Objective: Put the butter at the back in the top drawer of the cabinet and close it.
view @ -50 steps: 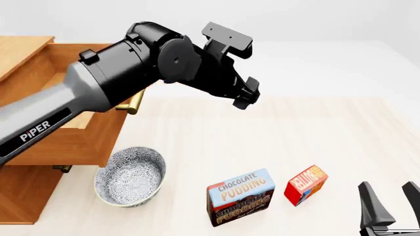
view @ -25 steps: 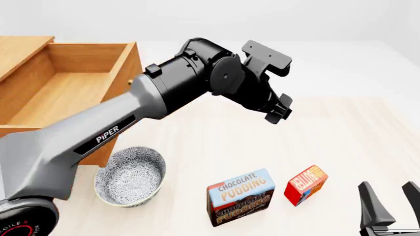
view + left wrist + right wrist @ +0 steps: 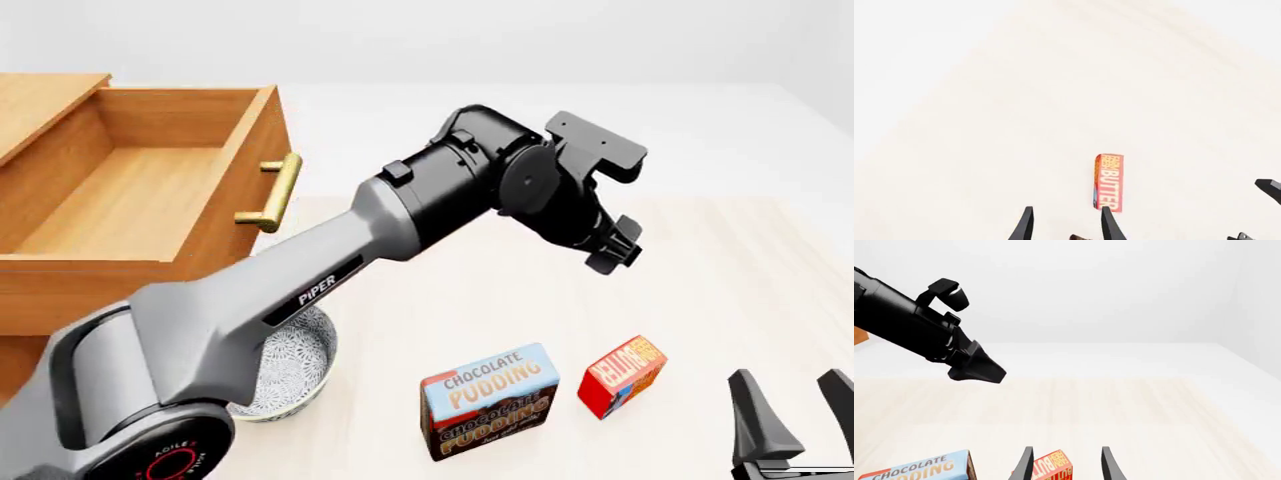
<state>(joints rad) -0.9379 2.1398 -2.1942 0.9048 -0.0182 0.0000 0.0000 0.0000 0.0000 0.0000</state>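
At far left, the cabinet (image 3: 47, 95), with the top drawer (image 3: 134, 190) pulled well out. Nothing to see on the visible part of its floor. Brass handle (image 3: 274, 193) on its front, facing the table.

Below and to the right of the drawer, a patterned bowl (image 3: 296, 352), mostly hidden behind the base of the left arm.

Further right, the left gripper (image 3: 611, 247), raised over the table, well above the boxes and tilted down toward them. Fingers apart in the left wrist view (image 3: 1066, 227), with nothing between them.

Near the front edge, a chocolate pudding box (image 3: 489, 398), and just beside it on the right, the butter (image 3: 622, 376), standing on the table. Shown from above in the left wrist view (image 3: 1108, 182), ahead of the left fingers and touched by nothing.

At far right, the right gripper (image 3: 790, 418), low, near the butter, spread wide and holding nothing.

Judging the progress: opening of the drawer done. Left to do: grasping the butter, carrying it over, placing it in the drawer, and pushing the drawer shut. So an early stage, with the approach to the butter probably in hand.

Hard to make out: the two lower drawers, out of view or behind the drawer front. Right gripper cut off at the picture edge. In the right wrist view, only the top of the butter (image 3: 1053, 467) visible. At the lower edge of the left wrist view, a small brown shape, impossible to name.
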